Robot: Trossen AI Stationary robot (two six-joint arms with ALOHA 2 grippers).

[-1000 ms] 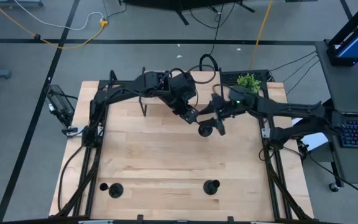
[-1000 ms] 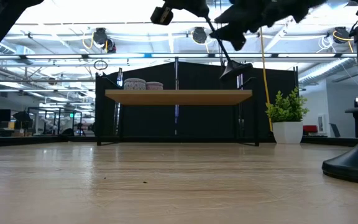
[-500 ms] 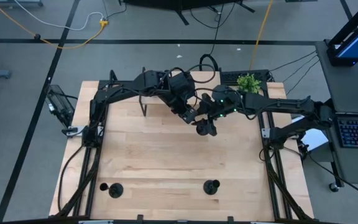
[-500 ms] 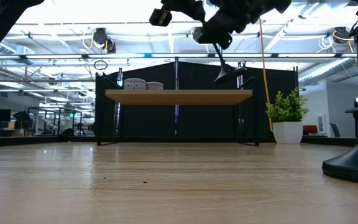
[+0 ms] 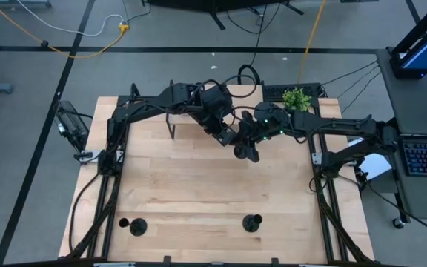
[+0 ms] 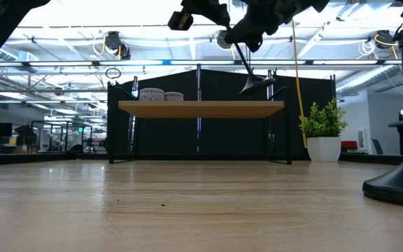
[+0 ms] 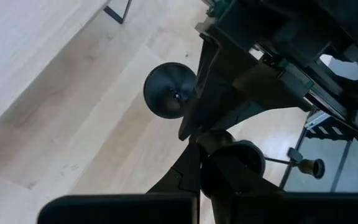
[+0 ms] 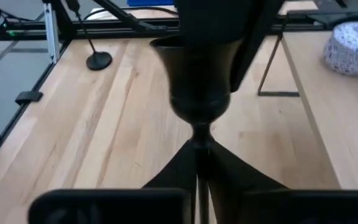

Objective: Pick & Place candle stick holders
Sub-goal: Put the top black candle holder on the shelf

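One black candle stick holder hangs tilted in the air over the far middle of the table, its round base lower than its cup. My left gripper is shut at its cup and my right gripper is shut on its stem; they meet there. Two more candle stick holders stand on their bases near the table's near edge. My left gripper holds the holder at its top cup, coming slanting down from the far left. The fingers cover the exact spot on the cup. The holder hangs below it, clear of the table, base tipped toward the right. My right gripper pinches the thin stem between its two fingers, just under the cup. It comes from the table's right, slanting slightly down, and the stem runs back between the fingers. The holder is clear of the table.
A low wooden shelf with two small round tins stands at the table's far edge, with a potted plant to its right. Black frame rails run along both sides. The middle of the table is bare wood.
My right gripper has moved toward the table's left, up to the holder hanging from my left gripper, and has shut on its stem. The holder has stayed lifted and tilted; my left gripper has kept still.
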